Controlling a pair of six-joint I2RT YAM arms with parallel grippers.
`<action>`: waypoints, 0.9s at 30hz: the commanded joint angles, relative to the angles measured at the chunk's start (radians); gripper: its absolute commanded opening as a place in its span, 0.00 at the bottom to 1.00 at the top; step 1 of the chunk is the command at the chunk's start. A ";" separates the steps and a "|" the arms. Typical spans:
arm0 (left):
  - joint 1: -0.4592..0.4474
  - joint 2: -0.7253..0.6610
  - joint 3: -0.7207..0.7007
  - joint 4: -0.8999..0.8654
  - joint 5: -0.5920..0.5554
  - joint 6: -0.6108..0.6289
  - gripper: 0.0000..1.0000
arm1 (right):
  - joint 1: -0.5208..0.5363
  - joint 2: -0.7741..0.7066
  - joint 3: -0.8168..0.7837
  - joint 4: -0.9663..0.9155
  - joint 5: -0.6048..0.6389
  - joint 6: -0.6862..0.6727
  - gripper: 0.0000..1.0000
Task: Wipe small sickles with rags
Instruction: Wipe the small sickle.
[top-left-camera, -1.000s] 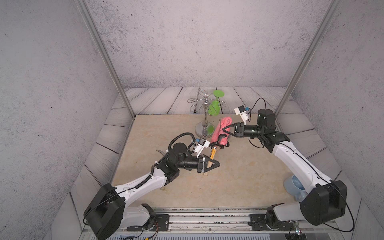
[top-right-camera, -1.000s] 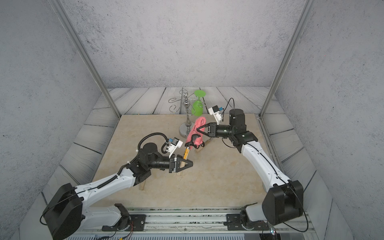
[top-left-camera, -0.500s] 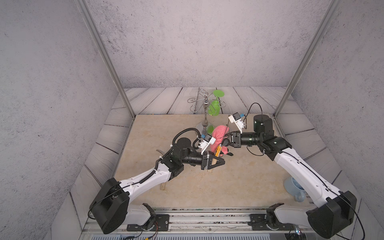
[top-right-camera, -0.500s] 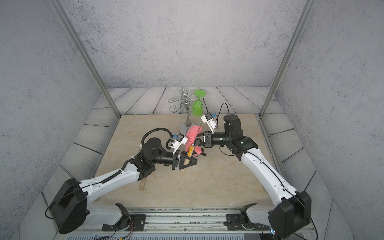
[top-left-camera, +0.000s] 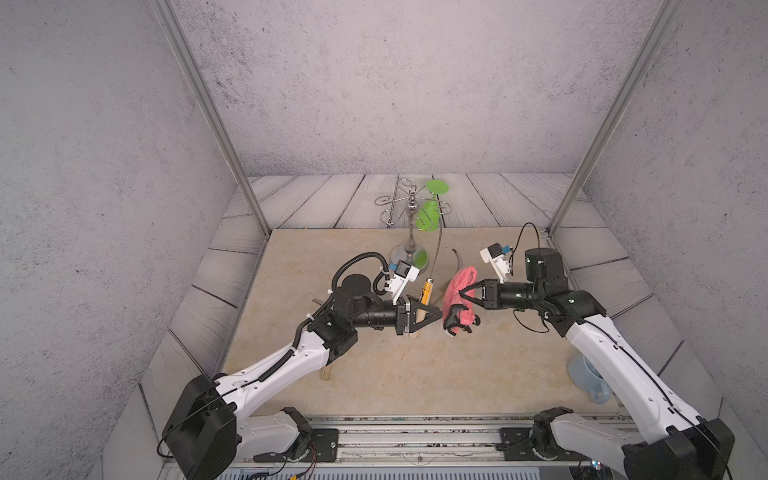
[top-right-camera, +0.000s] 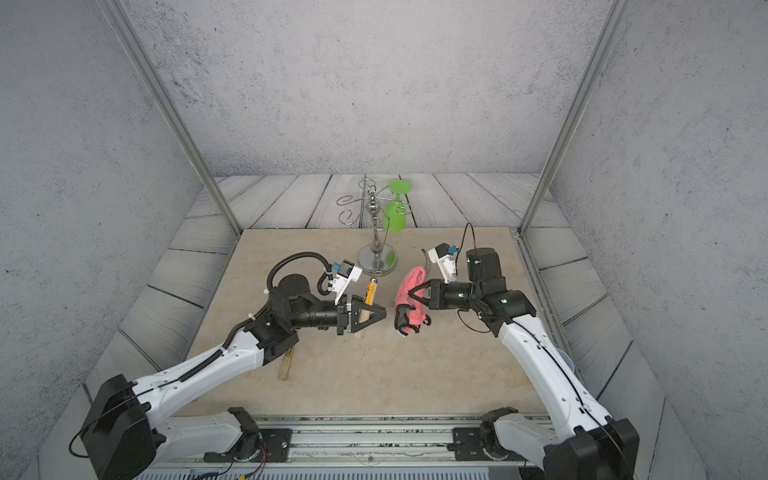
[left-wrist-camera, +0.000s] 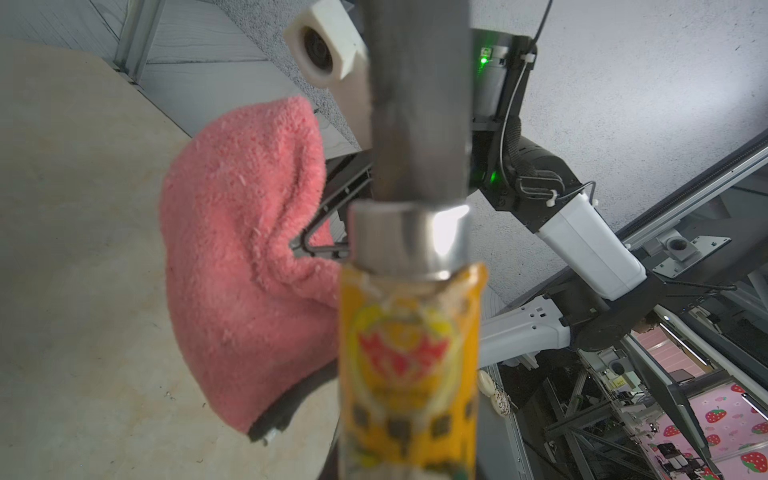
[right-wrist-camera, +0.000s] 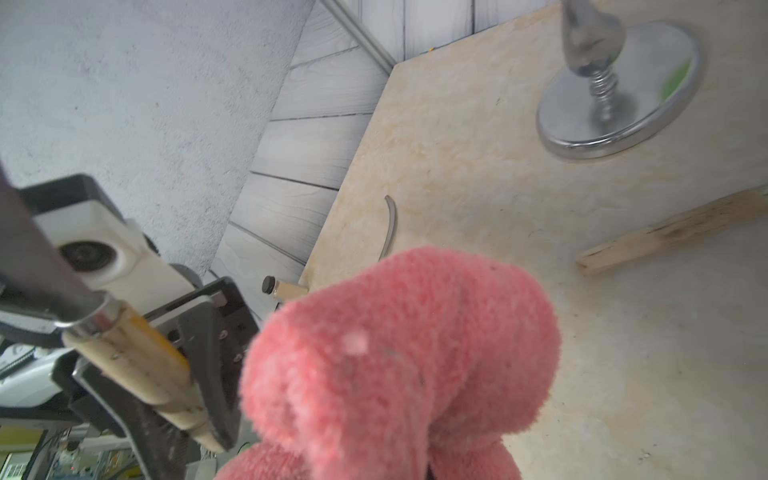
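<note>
Beige tabletop (top-left-camera: 374, 374); left claw (top-left-camera: 434, 314) clamps one sickle (top-left-camera: 427, 291); right claw (top-left-camera: 461, 293) pinches the pink rag (top-left-camera: 461, 276).

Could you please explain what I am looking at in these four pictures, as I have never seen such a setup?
These are two robot arms mounted at the near edge of a table, each ending in a two-finger gripper. Two pictures come from a twin camera overhead and show the whole scene; the other two come from small cameras on the wrists, hence the close-ups. The left gripper is shut on the wooden handle of a sickle. The right gripper is shut on a pink rag, held close beside that sickle. A second sickle lies partly under the left arm, a third sickle behind the rag. At the back stands a chrome stand with a green goblet hanging upside down.
</note>
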 joint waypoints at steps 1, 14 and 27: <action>-0.003 -0.032 -0.056 0.001 0.018 -0.008 0.00 | -0.023 0.038 0.091 -0.001 0.011 -0.026 0.08; -0.037 -0.078 -0.154 0.035 0.028 -0.019 0.00 | -0.025 0.266 0.339 0.011 -0.093 -0.075 0.09; -0.082 -0.009 -0.144 0.159 0.084 -0.050 0.00 | -0.022 0.268 0.341 0.078 -0.189 -0.057 0.09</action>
